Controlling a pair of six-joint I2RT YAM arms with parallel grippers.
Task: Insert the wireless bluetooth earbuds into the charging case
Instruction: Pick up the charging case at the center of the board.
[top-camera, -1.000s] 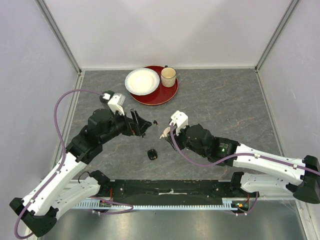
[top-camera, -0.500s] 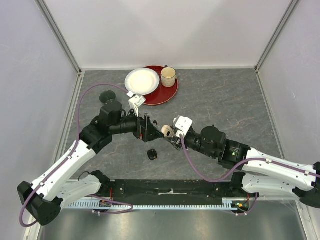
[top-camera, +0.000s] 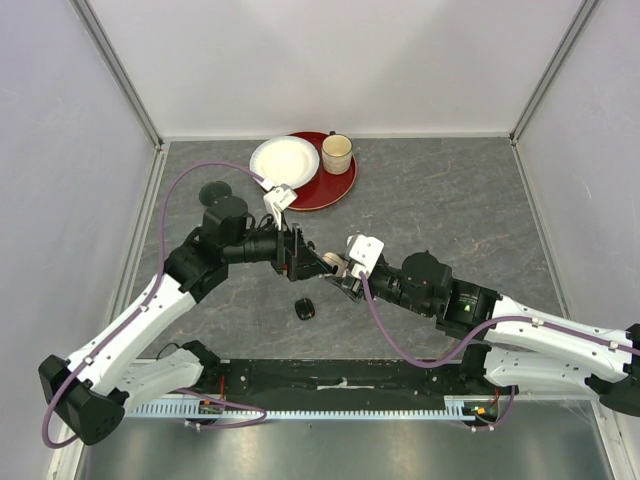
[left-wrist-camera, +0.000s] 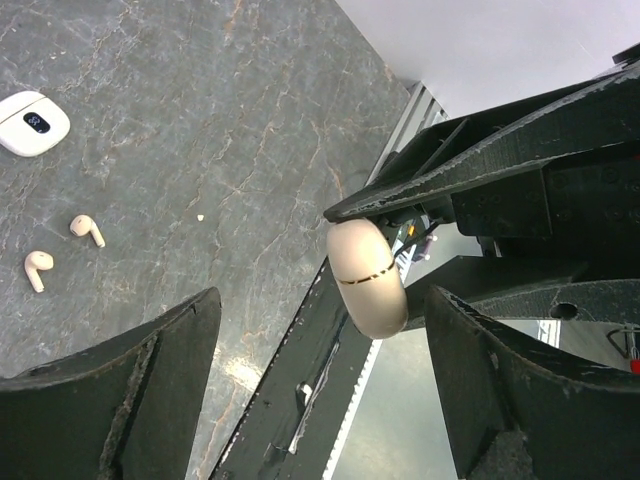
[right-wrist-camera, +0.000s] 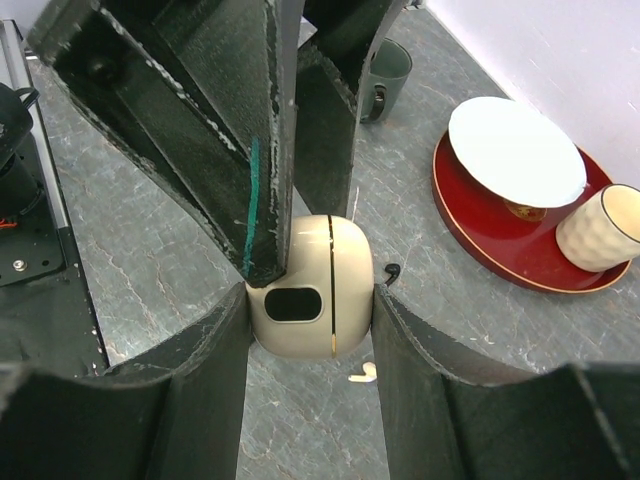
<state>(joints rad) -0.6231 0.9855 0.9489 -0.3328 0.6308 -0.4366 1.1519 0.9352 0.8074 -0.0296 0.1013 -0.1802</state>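
Observation:
My right gripper (right-wrist-camera: 310, 300) is shut on a closed beige charging case (right-wrist-camera: 312, 284) and holds it above the table; in the top view the case (top-camera: 333, 263) is at mid-table. My left gripper (left-wrist-camera: 320, 335) is open, its fingers (right-wrist-camera: 262, 150) reaching the case from the other side, and the case (left-wrist-camera: 367, 278) sits just beyond its jaws. Two pinkish-beige earbuds (left-wrist-camera: 86, 229) (left-wrist-camera: 36, 270) lie on the table near a white case (left-wrist-camera: 33, 122). A white earbud (right-wrist-camera: 365, 376) and a black earbud (right-wrist-camera: 388, 272) lie under the held case. A black case (top-camera: 304, 309) lies nearer the arm bases.
A red tray (top-camera: 340, 185) at the back holds a white plate (top-camera: 284, 162) and a cream cup (top-camera: 337, 153). A dark green mug (top-camera: 213, 192) stands behind the left arm. Grey walls close in both sides and the back.
My left arm has swung right and forward until its open jaws meet the beige case. My right gripper has carried the case a little up and now holds still.

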